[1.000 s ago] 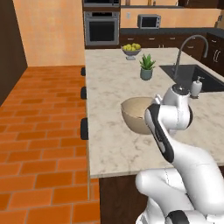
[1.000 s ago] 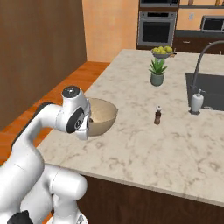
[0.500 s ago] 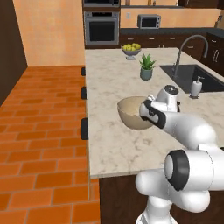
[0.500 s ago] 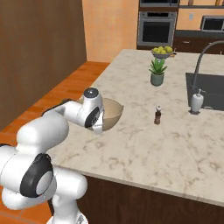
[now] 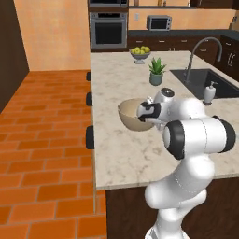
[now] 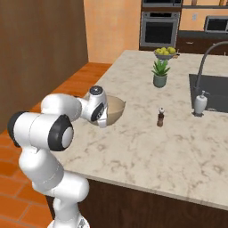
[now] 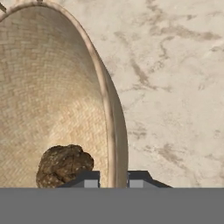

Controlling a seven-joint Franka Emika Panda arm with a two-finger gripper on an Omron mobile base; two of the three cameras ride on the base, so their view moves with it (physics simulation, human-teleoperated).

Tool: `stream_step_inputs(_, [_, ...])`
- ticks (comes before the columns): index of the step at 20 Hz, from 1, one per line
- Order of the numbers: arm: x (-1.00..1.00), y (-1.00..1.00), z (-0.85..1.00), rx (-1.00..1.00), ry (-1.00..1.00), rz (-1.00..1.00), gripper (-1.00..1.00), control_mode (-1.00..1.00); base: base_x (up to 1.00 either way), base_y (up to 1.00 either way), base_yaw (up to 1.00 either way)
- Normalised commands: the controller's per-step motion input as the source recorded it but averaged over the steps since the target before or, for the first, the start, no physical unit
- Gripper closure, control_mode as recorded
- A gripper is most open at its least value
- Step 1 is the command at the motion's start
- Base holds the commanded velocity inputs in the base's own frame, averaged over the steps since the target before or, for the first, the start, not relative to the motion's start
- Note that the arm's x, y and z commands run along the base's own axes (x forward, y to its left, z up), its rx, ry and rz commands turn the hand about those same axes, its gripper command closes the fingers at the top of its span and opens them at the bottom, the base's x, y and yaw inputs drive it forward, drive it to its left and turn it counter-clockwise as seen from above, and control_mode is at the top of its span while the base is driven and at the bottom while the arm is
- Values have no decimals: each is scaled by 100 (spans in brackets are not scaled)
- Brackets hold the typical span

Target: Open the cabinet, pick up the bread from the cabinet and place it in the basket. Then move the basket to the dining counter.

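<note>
The round tan basket (image 5: 130,114) hangs tilted just above the dining counter (image 5: 126,156), near its left edge. My gripper (image 5: 144,113) is shut on the basket's rim, one finger inside and one outside. In the hand view the rim runs down between my fingertips (image 7: 92,180), and a lumpy brown bread (image 7: 64,165) lies in the basket (image 7: 52,87) over the marble top (image 7: 175,87). From the right, the basket (image 6: 114,108) sits beyond my gripper (image 6: 103,119) over the counter (image 6: 147,147). The cabinet is out of view.
A potted plant (image 5: 157,71) and a fruit bowl (image 5: 140,52) stand farther along the counter. A small dark bottle (image 6: 160,117), the sink (image 5: 205,81) with its faucet and a soap dispenser (image 6: 200,102) lie to the right. Black stools (image 5: 89,137) line the left edge.
The arm has swung forward and folded over the counter, carrying the basket a little leftward and farther in. The gripper has stayed shut on the rim.
</note>
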Motion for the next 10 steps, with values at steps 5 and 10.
stream_step_inputs(5, [7,0,-56,0,4,0,100,-100,0,0,0])
stream_step_inputs(10, [38,0,-62,0,0,0,100,-100,0,0,0])
